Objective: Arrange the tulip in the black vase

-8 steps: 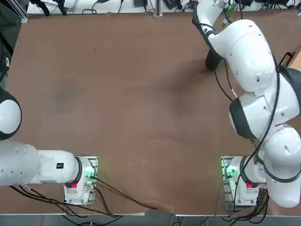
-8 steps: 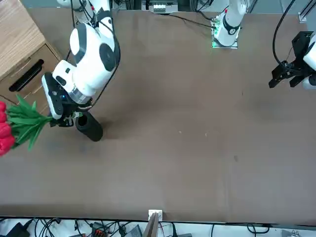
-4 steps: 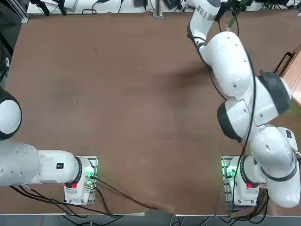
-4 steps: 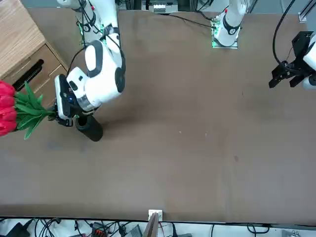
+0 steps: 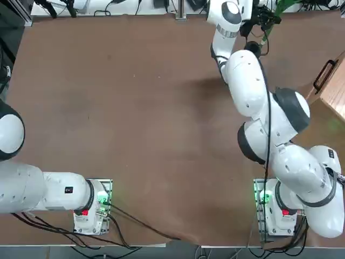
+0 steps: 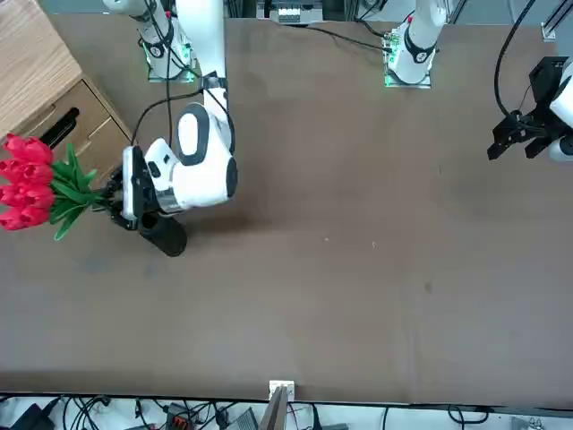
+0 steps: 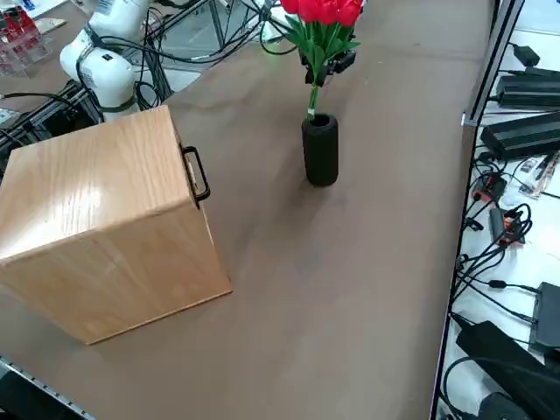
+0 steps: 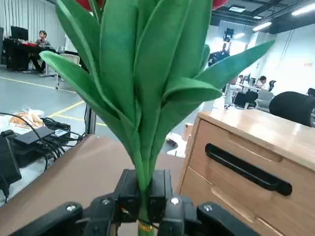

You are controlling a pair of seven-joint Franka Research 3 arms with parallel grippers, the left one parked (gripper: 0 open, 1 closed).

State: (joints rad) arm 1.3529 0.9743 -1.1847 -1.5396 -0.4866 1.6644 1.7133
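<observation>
Holding the tulip (image 7: 320, 22) upright, the right gripper (image 8: 143, 202) clamps its stems directly above the vase (image 7: 320, 150), wooden drawer box (image 7: 105, 219) at eight o'clock.

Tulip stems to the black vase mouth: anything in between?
Nothing visible. The right claw is shut on the tulip, nearly upright, stem ends just above the open mouth of the black vase. The wooden drawer box sits off to the side, clear of the drop path.
</observation>
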